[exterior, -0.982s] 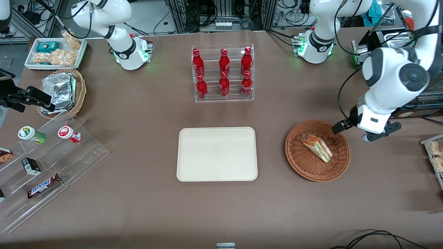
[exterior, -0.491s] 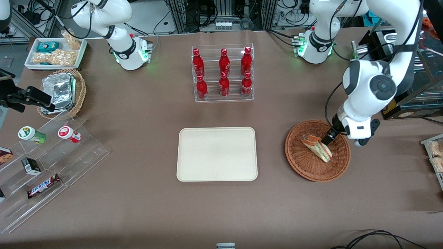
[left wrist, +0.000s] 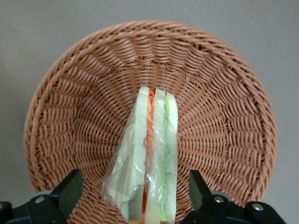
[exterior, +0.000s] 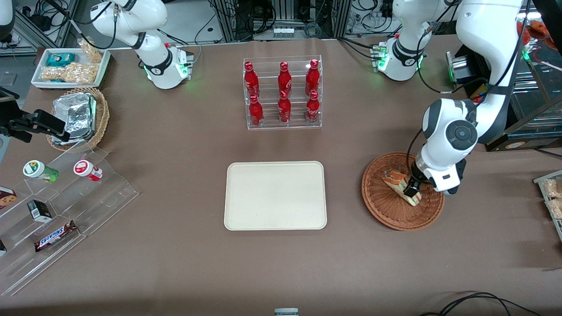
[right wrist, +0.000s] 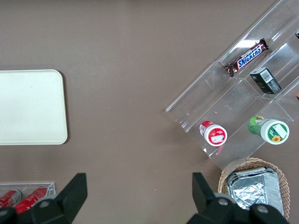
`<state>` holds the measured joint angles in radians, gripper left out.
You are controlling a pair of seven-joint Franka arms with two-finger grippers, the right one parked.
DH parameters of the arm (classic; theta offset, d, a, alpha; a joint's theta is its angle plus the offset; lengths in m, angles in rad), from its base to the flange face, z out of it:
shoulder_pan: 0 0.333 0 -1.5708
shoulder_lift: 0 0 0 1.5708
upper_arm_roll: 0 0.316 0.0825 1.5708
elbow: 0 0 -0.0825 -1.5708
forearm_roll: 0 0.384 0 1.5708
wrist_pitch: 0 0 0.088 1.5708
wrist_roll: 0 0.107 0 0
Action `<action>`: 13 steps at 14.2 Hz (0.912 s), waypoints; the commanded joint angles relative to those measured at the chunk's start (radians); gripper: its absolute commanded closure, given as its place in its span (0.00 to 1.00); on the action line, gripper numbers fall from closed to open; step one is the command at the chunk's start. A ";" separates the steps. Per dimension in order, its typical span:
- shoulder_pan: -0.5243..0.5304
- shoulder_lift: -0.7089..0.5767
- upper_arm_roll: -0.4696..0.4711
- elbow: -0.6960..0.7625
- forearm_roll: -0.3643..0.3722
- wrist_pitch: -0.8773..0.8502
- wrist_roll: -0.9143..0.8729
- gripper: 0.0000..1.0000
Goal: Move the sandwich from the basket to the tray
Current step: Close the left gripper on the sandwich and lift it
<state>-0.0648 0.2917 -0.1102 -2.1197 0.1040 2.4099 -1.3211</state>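
The sandwich (exterior: 394,178), a plastic-wrapped wedge with green and orange-red layers, lies in the reddish-brown wicker basket (exterior: 386,213). My left gripper (exterior: 412,189) is still above the basket, over the sandwich's end nearer the front camera. In the left wrist view the gripper (left wrist: 133,186) is open, and its two black fingers (left wrist: 70,189) stand on either side of the sandwich (left wrist: 149,154) without touching it, over the basket's weave (left wrist: 224,116). The cream tray (exterior: 275,195) lies empty beside the basket, toward the parked arm's end; it also shows in the right wrist view (right wrist: 28,107).
A clear rack of red bottles (exterior: 283,94) stands farther from the front camera than the tray. Toward the parked arm's end are a stepped acrylic stand with snacks (exterior: 57,206), a tan basket of foil packs (exterior: 81,116) and a white snack tray (exterior: 70,66).
My left gripper has moved from the basket's rim in over the sandwich and come down toward it. The sandwich has not moved.
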 commanded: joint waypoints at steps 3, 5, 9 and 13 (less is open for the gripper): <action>-0.001 0.053 -0.014 0.040 -0.010 0.008 -0.044 0.45; 0.002 0.047 -0.014 0.038 -0.015 -0.003 -0.033 0.87; 0.002 0.012 -0.014 0.082 -0.013 -0.141 -0.007 0.91; 0.000 0.017 -0.095 0.280 -0.013 -0.385 0.089 0.99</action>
<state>-0.0631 0.3120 -0.1622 -1.9353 0.0957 2.1251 -1.2769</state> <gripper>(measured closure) 0.863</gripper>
